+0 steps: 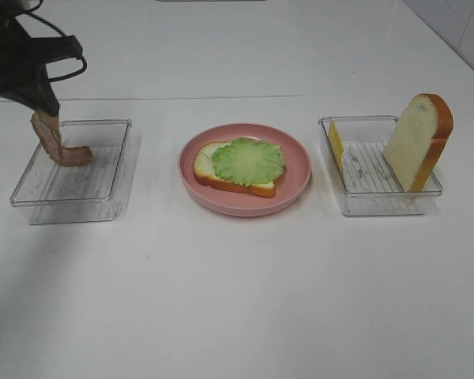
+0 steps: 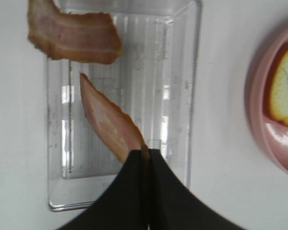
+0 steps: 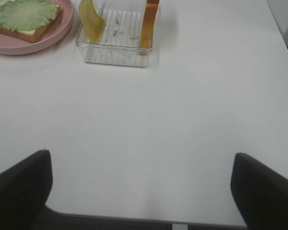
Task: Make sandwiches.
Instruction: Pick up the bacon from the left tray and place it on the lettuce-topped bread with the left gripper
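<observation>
My left gripper (image 1: 41, 106) hangs over the left clear tray (image 1: 103, 207), shut on the top end of a brown-pink bacon strip (image 1: 47, 136). In the left wrist view the black fingers (image 2: 173, 191) pinch that strip (image 2: 110, 124) above the tray floor. A second bacon strip (image 2: 74, 38) is below it in the tray. On the pink plate (image 1: 296, 185) lies a bread slice (image 1: 207, 170) with green lettuce (image 1: 249, 160) on top. My right gripper (image 3: 141, 191) stands wide open and empty over bare table, short of the right tray (image 3: 115, 56).
The right clear tray (image 1: 371, 204) holds a yellow cheese slice (image 1: 336, 144) leaning on its left wall and a bread slice (image 1: 419, 142) standing upright at its right end. White table surrounds the trays, and its front edge (image 3: 134, 219) shows in the right wrist view.
</observation>
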